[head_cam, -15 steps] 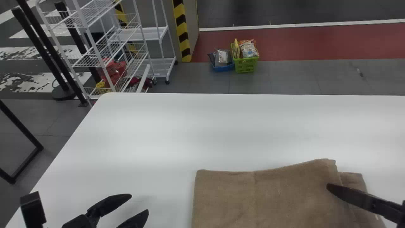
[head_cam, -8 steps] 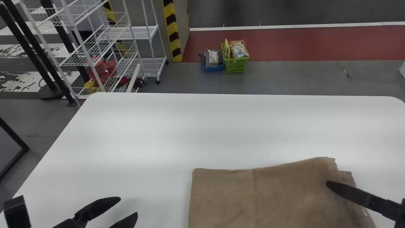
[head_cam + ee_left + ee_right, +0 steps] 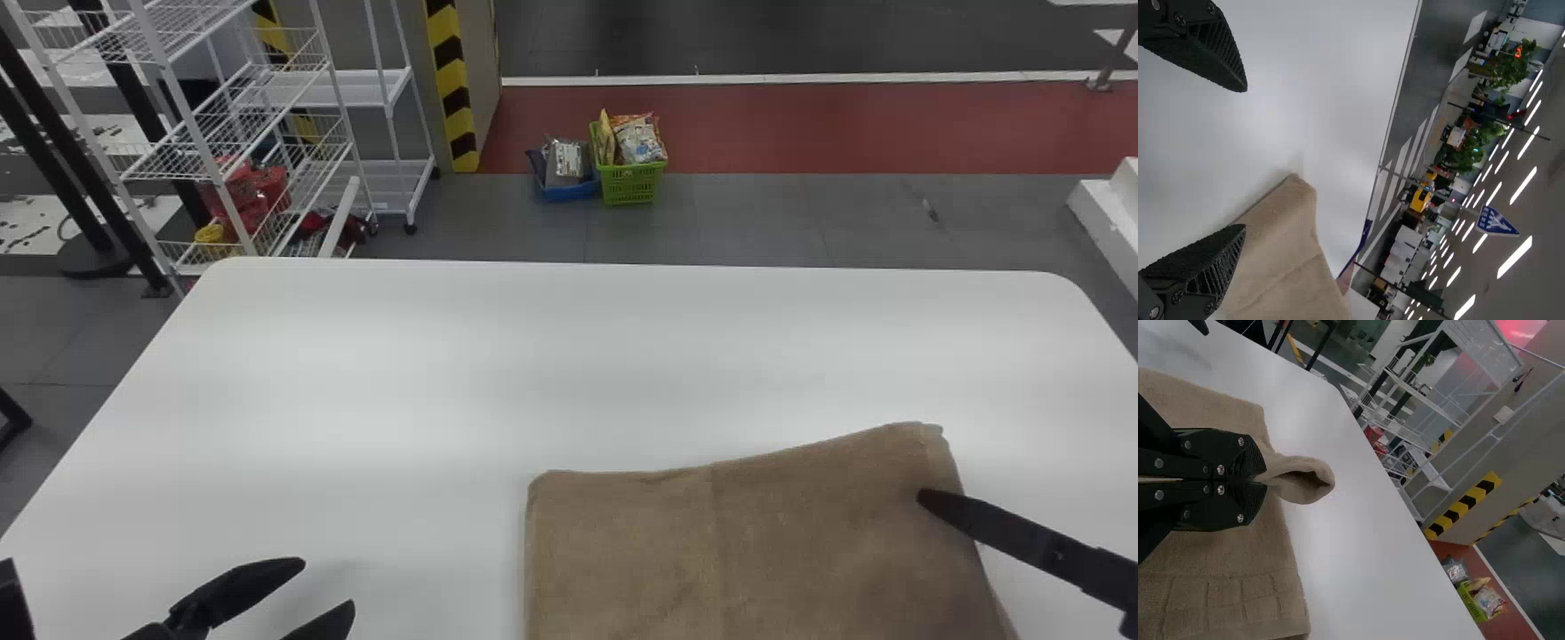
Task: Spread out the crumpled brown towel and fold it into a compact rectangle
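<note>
Street-like indoor hall: crosswalk stripes (image 3: pixel 1475 27), road sign (image 3: pixel 1496 220), ceiling lights (image 3: pixel 1515 257), wire shelving (image 3: pixel 200 158).

The head view is looking forward and down from above and behind both grippers, taking in the left gripper (image 3: pixel 326 583) and the right gripper (image 3: pixel 925 500) along its lower part. The left wrist view is looking from close behind the left gripper (image 3: pixel 1245 159), facing past its fingertips over the table (image 3: pixel 533 356) and into the room beyond. The right wrist view is looking from close behind the right gripper (image 3: pixel 1261 479), facing past its fingertips and over a table edge. All three views are sharing the table and the towel (image 3: pixel 756 551). Head and right wrist views are sharing, well beyond the fingertips, the white racks (image 3: pixel 356 89), striped post (image 3: pixel 452 76) and green basket (image 3: pixel 629 185).
</note>
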Robot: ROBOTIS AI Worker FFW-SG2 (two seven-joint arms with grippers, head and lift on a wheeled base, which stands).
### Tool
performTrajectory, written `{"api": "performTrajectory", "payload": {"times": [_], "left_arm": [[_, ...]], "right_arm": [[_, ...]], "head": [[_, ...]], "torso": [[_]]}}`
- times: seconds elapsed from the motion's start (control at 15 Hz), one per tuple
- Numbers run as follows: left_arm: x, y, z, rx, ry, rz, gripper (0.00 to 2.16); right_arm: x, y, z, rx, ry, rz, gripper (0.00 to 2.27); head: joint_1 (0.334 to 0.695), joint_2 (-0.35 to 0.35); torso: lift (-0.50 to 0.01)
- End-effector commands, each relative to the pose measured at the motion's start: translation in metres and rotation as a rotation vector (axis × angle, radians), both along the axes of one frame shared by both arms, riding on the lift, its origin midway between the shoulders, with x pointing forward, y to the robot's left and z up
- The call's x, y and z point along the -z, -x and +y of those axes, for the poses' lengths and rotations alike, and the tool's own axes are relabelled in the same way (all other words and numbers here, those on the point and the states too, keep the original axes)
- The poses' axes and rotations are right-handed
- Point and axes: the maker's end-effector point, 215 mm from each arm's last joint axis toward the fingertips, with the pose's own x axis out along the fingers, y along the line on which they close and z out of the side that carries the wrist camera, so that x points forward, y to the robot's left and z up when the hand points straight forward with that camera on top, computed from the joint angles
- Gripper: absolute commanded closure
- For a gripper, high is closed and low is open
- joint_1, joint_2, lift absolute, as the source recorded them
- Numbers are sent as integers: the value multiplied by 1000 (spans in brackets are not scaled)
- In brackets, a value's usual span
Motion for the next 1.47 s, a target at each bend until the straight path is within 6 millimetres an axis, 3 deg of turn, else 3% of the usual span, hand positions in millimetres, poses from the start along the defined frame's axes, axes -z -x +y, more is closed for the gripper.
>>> {"api": "performTrajectory", "payload": {"times": [0.0,0.13,0.4,0.67,1.0,1.33,1.4], "left_arm": [[1,1,1,-3,2,1,80],[2,1,-1,0,5,2,80],[2,1,-3,3,5,3,80],[3,1,-2,2,4,1,80],[5,1,-3,2,8,5,80],[4,0,-6,10,7,2,80],[4,0,-6,10,7,2,80]], "right_arm": [[6,1,-9,21,0,28,1413],[13,-3,-20,49,-10,46,1413],[2,-12,-46,109,-13,30,1413],[39,-9,-53,134,-29,112,1409],[64,-10,-69,178,-33,157,1406],[67,-25,-72,192,-55,159,1406],[73,-24,-71,189,-50,177,1264]], "head": [[695,71],[695,56],[695,18],[695,-14],[695,-35],[695,-56],[695,-59]], "torso": [[-127],[-127],[-127],[-127],[-127],[-127],[-127]]}}
